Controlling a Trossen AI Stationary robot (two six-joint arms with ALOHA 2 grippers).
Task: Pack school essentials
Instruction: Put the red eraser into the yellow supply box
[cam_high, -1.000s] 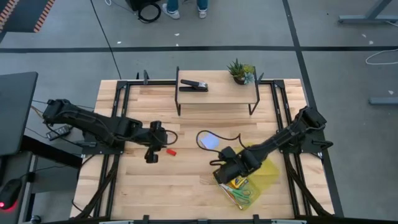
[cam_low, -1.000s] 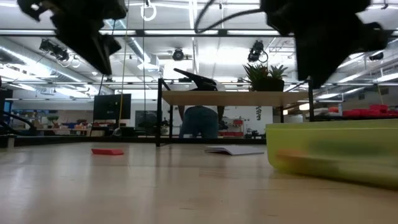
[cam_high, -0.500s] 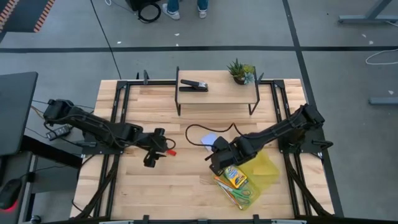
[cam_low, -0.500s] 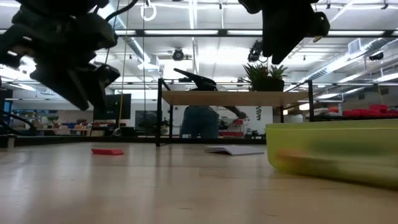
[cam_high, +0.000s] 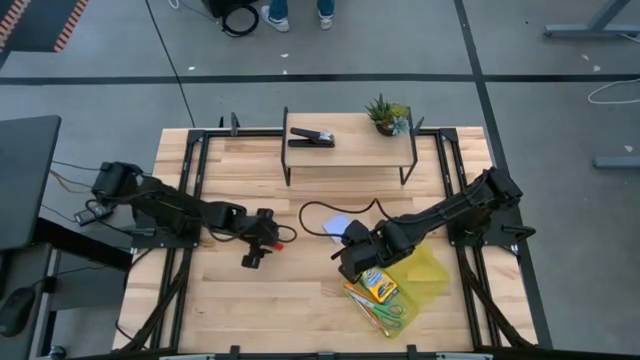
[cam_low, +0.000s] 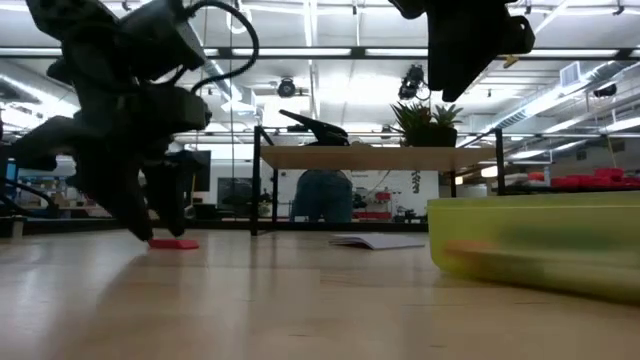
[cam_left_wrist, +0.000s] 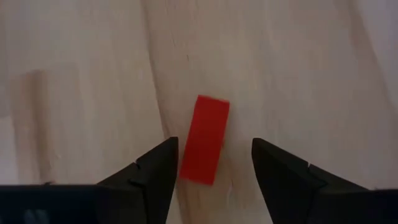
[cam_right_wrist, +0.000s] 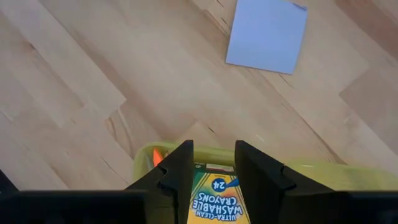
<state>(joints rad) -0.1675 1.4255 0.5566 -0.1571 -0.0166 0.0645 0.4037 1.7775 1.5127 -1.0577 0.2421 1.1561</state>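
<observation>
One red piece, one notepad, one crayon box, one scissors, one stapler, one plant.

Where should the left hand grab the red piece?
Across its two long edges, coming straight down. The red piece lies flat on the table, a narrow rectangle, and the left hand hangs open right over it, one finger on each long side.

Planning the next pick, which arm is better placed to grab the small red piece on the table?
Left. The left gripper is open, low over the table, with the red piece lying between its fingers. The right gripper hangs open above the crayon box.
</observation>
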